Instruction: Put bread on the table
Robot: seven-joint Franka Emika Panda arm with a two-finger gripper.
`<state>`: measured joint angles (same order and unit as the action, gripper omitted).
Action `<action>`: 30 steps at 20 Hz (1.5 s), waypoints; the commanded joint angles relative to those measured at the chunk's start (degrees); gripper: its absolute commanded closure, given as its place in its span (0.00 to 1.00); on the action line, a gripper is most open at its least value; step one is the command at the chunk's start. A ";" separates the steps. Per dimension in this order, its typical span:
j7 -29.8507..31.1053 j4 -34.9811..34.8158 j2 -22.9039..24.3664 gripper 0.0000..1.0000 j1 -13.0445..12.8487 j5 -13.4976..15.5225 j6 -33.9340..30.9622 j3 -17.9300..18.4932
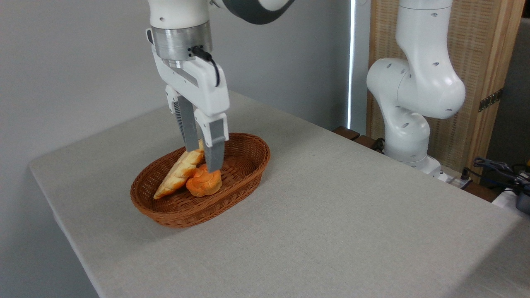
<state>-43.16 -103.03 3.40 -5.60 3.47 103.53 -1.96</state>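
Observation:
The bread, a long pale golden loaf with a browned braided crust, lies tilted in the oval wicker basket. Its lower tip points to the basket's front left and its upper end is raised between my fingers. My gripper comes straight down into the basket and is open around that upper end. The right finger stands just above a small round orange bun. The table has a plain light grey-beige cloth.
The arm's white base stands off the table's far right edge, with cables beside it. A grey wall runs behind the table. A wooden screen stands at the back right.

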 commanded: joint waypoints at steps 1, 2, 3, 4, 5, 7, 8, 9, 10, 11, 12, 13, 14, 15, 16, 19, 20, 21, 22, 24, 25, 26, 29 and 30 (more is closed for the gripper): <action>-1.22 -0.77 -0.76 0.00 -5.02 1.54 2.73 0.46; -1.22 -0.95 -1.54 0.00 -6.52 1.54 3.00 0.46; -1.22 -0.95 -2.16 0.00 -7.75 1.54 3.00 0.46; -1.22 -0.95 -2.60 0.00 -8.89 1.54 3.09 0.46; -1.22 -0.95 -3.04 0.00 -9.69 1.54 3.09 0.46; -1.22 -0.95 -4.00 0.00 -11.01 1.54 3.09 0.46; -1.22 -0.95 -4.45 0.00 -11.54 1.54 3.09 0.46; -1.22 -0.95 -5.23 0.00 -11.98 1.63 3.09 0.46; -1.22 -0.95 -5.94 0.00 -12.76 1.63 3.17 0.46; -1.22 -0.95 -6.38 0.00 -13.56 1.63 3.17 0.46; -1.22 -0.95 -6.91 0.00 -14.09 1.54 3.17 0.46; -1.22 -0.95 -7.26 0.00 -14.53 1.45 3.17 0.46; -1.22 -0.95 -7.61 0.00 -15.05 1.36 3.17 0.46; -1.22 -0.95 -7.96 0.00 -15.06 1.02 3.17 0.46; -1.31 -0.95 -8.31 0.00 -15.14 0.75 3.17 0.29; -1.31 -0.95 -9.28 0.00 -15.06 -0.65 3.17 -1.03; -1.40 -0.95 -9.28 0.00 -15.06 -0.92 3.17 -1.03; -1.74 -0.95 -9.28 0.00 -15.06 -1.36 3.09 -1.03; -2.53 -0.95 -9.28 0.00 -15.06 -1.88 3.09 -1.03; -4.46 -0.95 -9.28 0.00 -15.06 -2.94 2.91 -1.03; -5.08 -0.95 -9.28 0.00 -15.06 -3.38 2.91 -1.03; -5.26 -0.95 -9.28 0.00 -15.06 -3.90 2.91 -1.03; -5.53 -0.95 -9.28 0.25 -15.06 -6.27 2.47 -1.03; -6.22 -0.95 -9.28 0.40 -15.14 -7.07 2.30 -1.03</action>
<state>-47.53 -103.75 -6.14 -20.43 -1.23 105.81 -3.20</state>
